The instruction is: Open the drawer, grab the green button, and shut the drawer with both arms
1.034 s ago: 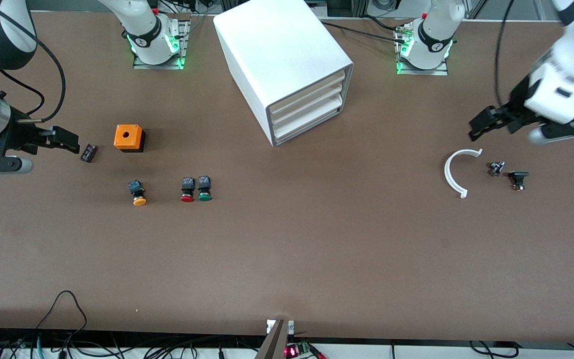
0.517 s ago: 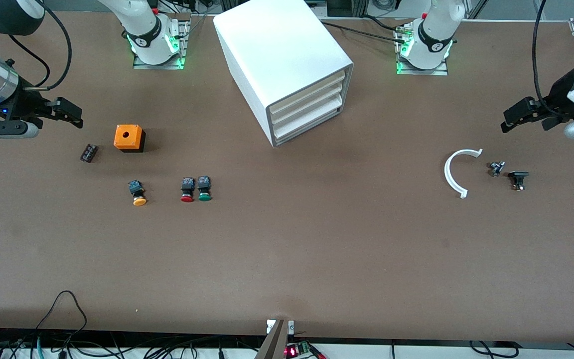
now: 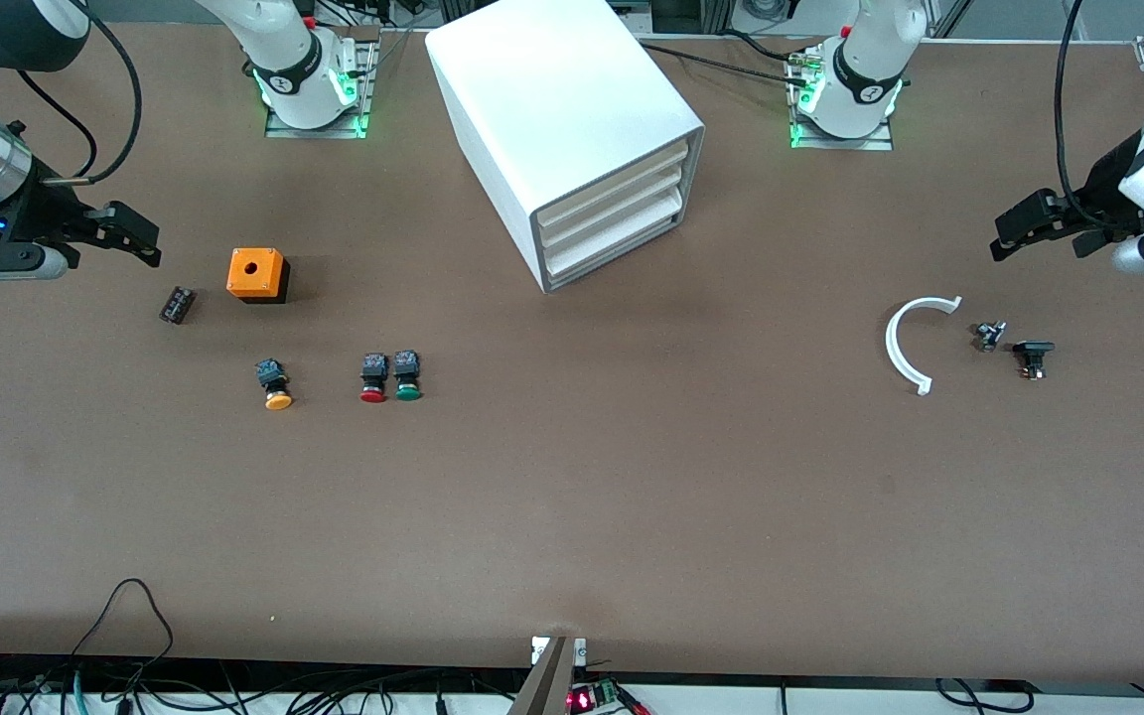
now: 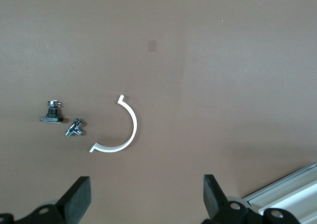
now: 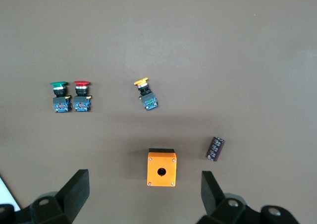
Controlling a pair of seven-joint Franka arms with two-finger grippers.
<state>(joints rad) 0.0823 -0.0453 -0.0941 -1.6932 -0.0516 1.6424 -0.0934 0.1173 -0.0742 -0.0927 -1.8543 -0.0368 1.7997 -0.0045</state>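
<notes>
The button (image 3: 407,377) has a round green cap on a blocky black body and lies on its side on the table (image 3: 572,497), beside a red-capped twin (image 3: 372,378), nearer the front camera than the cabinet (image 3: 566,129), whose lowest drawer (image 3: 612,238) sits flush and shut. No lettering on it is readable. Both grippers hang with fingers spread and empty: the right gripper (image 3: 125,233) toward the right arm's end from the cabinet, the left gripper (image 3: 1029,223) toward the left arm's end.
</notes>
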